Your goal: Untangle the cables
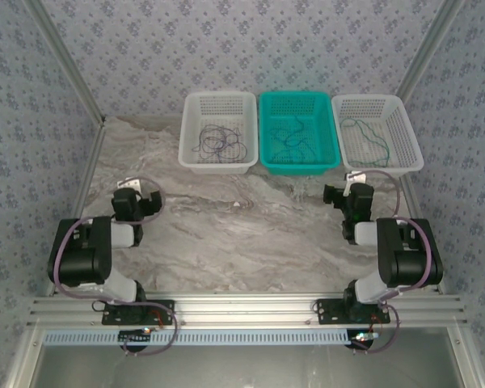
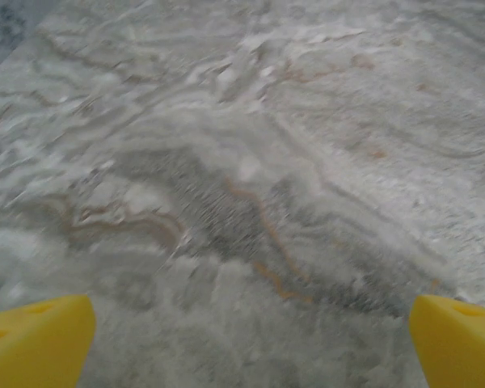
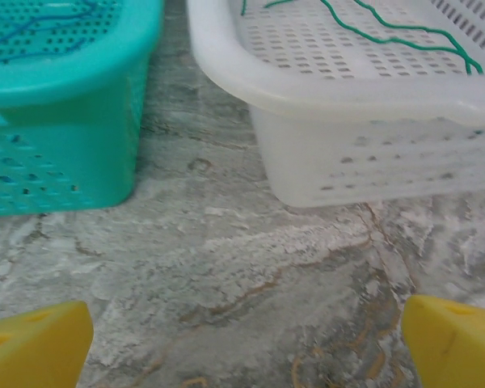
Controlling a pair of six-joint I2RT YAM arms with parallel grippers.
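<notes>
The marbled desk [image 1: 250, 242] carried three baskets [image 1: 218, 94] at its far edge, holding the dark cable [image 1: 217, 144], blue cable [image 1: 295, 139] and green cable [image 1: 370, 137] apart. Left hand [image 2: 249, 339] and right hand [image 3: 246, 339] gaped empty. The wires looked light and limp, best pinched at a loop

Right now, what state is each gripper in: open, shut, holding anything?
Left gripper: open, holding nothing.
Right gripper: open, holding nothing.
</notes>
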